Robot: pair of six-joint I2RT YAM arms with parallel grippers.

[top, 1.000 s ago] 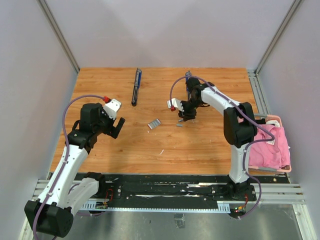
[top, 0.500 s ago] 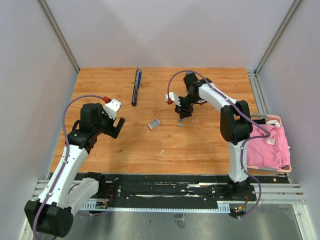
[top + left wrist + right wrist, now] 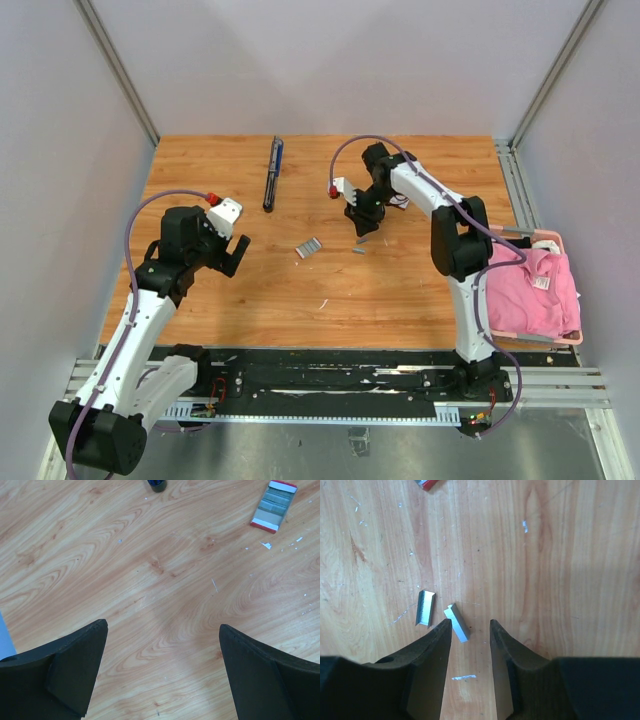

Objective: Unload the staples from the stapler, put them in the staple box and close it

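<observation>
The stapler [image 3: 272,173], long, black and blue, lies on the far part of the wooden table; its dark tip [image 3: 157,484] shows at the top edge of the left wrist view. Two short silvery strips of staples [image 3: 425,608] lie on the wood, also seen from above as staples [image 3: 358,250]. My right gripper [image 3: 470,622] hangs over them, open, with nothing between its fingers; the nearer strip [image 3: 456,623] lies right beside the left fingertip. From above, the right gripper [image 3: 362,230] points down. My left gripper [image 3: 162,630] is wide open over bare wood, as is the left gripper [image 3: 228,255] from above.
A small white box with red ends [image 3: 273,506] lies between the arms, the same box [image 3: 308,247] showing from above. A pink cloth in a basket [image 3: 540,290] sits off the table's right edge. Tiny loose metal bits [image 3: 461,677] dot the wood.
The right arm has swung its gripper a little left and farther back over the staples, and its jaws have shifted slightly. The left arm and the objects have not moved.
</observation>
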